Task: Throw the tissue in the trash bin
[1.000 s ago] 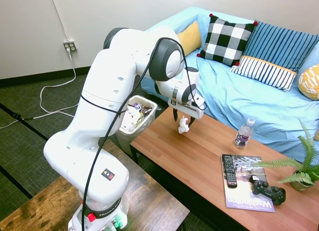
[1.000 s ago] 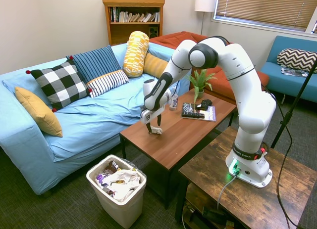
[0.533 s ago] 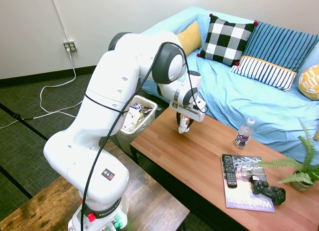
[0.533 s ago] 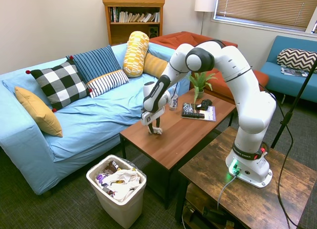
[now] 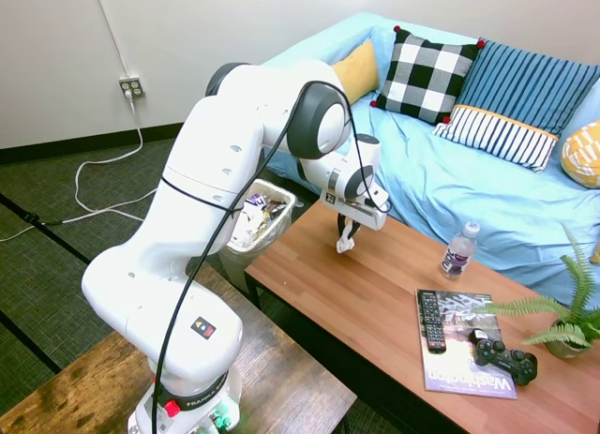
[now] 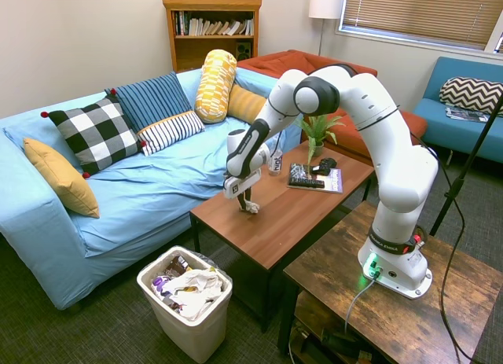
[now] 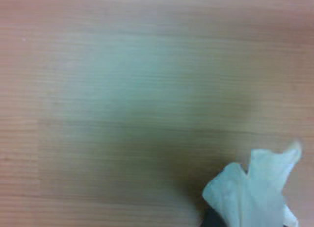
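First exterior view: wooden coffee table (image 5: 375, 303) fronts a blue sofa (image 5: 487, 190).

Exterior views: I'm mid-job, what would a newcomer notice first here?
First the white arm, bent low over the near end of the coffee table, its pincer down around the small white tissue standing there. Next, the trash bin on the floor off that table end, already heaped with mixed rubbish.

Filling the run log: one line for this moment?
phase: grasp | end effector: down around tissue on coffee table | trash bin: beside table, untouched
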Robot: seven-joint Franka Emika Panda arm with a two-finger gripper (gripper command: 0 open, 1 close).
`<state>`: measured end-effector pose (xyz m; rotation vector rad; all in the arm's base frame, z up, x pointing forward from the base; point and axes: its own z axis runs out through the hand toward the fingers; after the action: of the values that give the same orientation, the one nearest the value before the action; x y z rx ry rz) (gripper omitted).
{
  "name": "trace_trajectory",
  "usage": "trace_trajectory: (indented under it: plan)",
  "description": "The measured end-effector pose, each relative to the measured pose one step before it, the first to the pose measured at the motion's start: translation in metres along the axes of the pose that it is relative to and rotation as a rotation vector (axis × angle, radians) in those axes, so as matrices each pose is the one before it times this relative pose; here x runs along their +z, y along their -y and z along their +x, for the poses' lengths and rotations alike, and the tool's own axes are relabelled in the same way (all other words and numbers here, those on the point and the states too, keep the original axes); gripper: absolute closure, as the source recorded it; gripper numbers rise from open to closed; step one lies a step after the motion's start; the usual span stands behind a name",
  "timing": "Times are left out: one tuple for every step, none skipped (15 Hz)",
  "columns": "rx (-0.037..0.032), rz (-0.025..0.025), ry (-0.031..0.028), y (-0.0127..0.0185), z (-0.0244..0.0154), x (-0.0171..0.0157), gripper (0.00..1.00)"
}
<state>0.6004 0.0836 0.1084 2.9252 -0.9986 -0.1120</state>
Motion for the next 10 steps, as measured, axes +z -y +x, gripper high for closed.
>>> trace_trajectory:
  plan:
    - [-0.01640, 0.00407, -0.01408, 0.01093, -0.00753, -0.01396, 1.00]
    - [-0.02012, 0.00117, -0.01440, 0.01484, -0.01186, -0.01829, 1.00]
    - [-0.02236, -0.00191, -0.01676, 0.01702, -0.01497, -0.01839, 1.00]
    - [-0.02846, -0.00574, -0.02010, 0.02041, -0.01846, -0.01816, 1.00]
    - [-0.02727, -0.00746, -0.02043, 0.02225, -0.01857, -0.01585, 1.00]
    - [-0.02585, -0.00779, -0.01949, 0.02215, -0.01784, -0.01270, 1.00]
    - [-0.02423, -0.00901, -0.01677, 0.02131, -0.01639, -0.01051, 1.00]
    - [-0.02301, -0.00630, -0.01331, 0.02104, -0.01602, -0.00936, 1.00]
    - [-0.02064, -0.00286, -0.00779, 0.01933, -0.01444, -0.00678, 1.00]
    - [-0.01766, -0.00211, -0.00085, 0.01836, -0.01462, -0.00381, 1.00]
